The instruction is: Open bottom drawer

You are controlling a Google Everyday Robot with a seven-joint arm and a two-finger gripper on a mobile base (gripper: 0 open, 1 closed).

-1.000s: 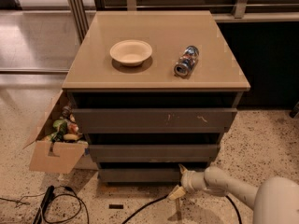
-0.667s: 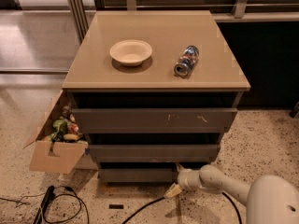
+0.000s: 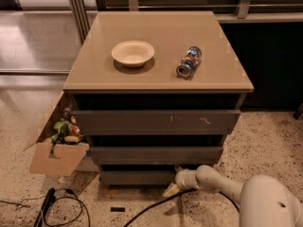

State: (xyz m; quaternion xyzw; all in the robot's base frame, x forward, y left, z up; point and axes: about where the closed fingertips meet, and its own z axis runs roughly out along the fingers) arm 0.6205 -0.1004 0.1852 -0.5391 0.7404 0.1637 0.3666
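— What's on the far left?

— A cardboard box (image 3: pixel 49 161) of odds and ends, leaning against the side of the cabinet (image 3: pixel 94 72). A black cable (image 3: pixel 71 203) loops on the floor in front of it. Both lie beside the drawer fronts rather than across them, so I'd judge neither blocks the pull.

— And on the cabinet top?

— A pale bowl (image 3: pixel 133 53) stands left of centre. A can (image 3: pixel 189 62) lies on its side to the right of it, well apart. They are high above the work and probably don't matter, unless the cabinet gets jolted and the can rolls.

— Where is the bottom drawer?

— The bottom drawer (image 3: pixel 137 177) is the lowest of the three fronts, just above the floor under the middle front (image 3: pixel 156 154). It looks shut, with no tray showing.

— And the gripper?

— The gripper (image 3: pixel 171 189) is low in front of that drawer's right part, pointing down and left. The arm (image 3: pixel 215 181) reaches in from the lower right. I think it sits there because the front has no handle, so an edge is the only purchase. It is spread wide, but I cannot tell whether it touches the drawer.
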